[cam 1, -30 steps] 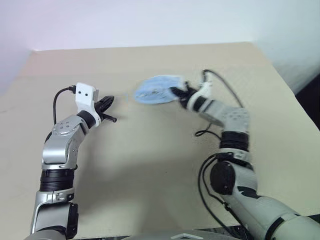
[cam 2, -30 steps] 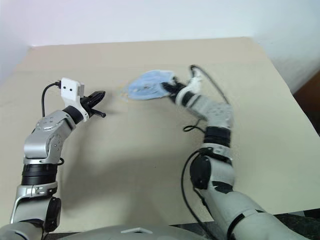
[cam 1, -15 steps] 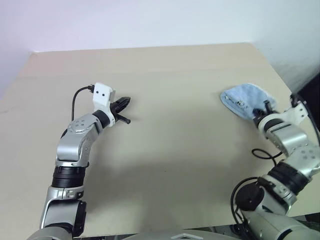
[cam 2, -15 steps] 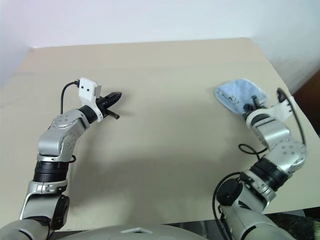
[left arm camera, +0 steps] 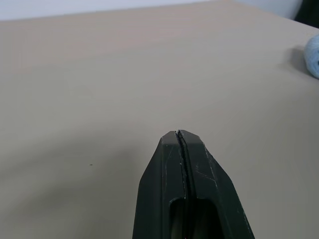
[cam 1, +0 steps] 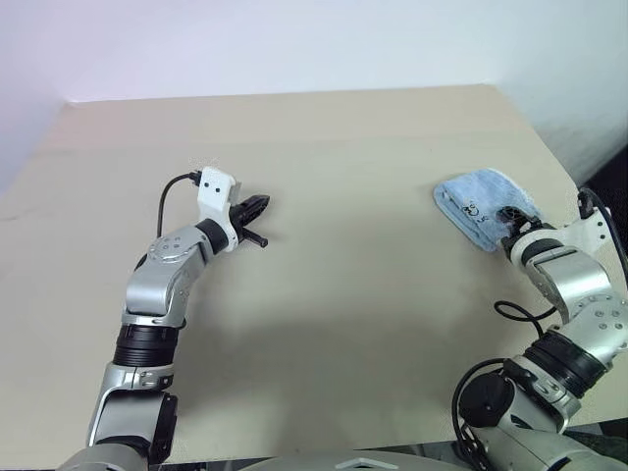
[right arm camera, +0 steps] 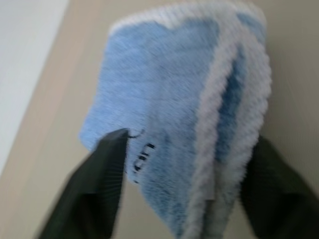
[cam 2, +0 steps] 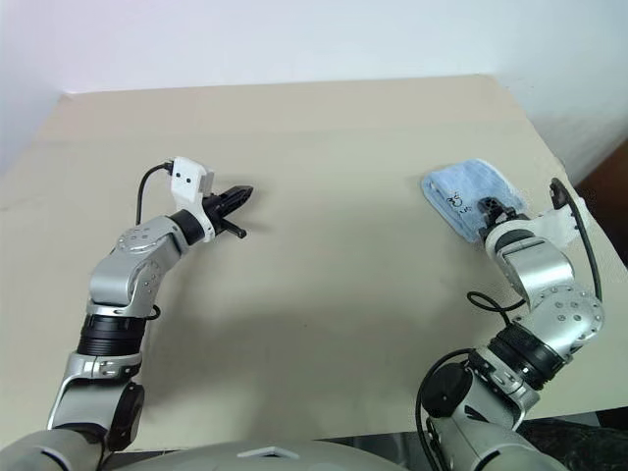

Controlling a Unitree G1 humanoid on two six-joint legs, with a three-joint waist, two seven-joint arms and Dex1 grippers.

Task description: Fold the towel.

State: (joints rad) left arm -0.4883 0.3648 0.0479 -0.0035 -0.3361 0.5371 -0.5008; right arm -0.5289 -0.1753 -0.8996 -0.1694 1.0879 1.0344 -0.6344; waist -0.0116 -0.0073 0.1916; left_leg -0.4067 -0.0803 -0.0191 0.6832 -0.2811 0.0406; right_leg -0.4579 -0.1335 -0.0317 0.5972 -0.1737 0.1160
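**Q:** Left eye view first: starting from your left side, what is there?

**Me:** My left gripper (cam 1: 257,207) hangs over the bare middle-left part of the table (cam 1: 343,294), pointing across toward the right. Its two black fingers (left arm camera: 184,169) are pressed together with only a hairline seam between them, and nothing is caught there. From my left wrist, a rounded bit of pale blue shows far off at the table's edge.

**Q:** And over on the right?

**Me:** The towel (cam 1: 481,204) lies folded on the table, close to the right edge and well apart from my left gripper. It is a small light-blue bundle with whitish edging, and some dark print shows on its upper face. My right gripper (cam 1: 510,218) sits at the near end of it.

**Q:** Is that hand gripping the cloth?

**Me:** No. From my right wrist, the two fingers (right arm camera: 92,194) stand wide, one on each side of the folded towel's end, with the stacked white-edged layers between them. The cloth rests on the table, not pinched.
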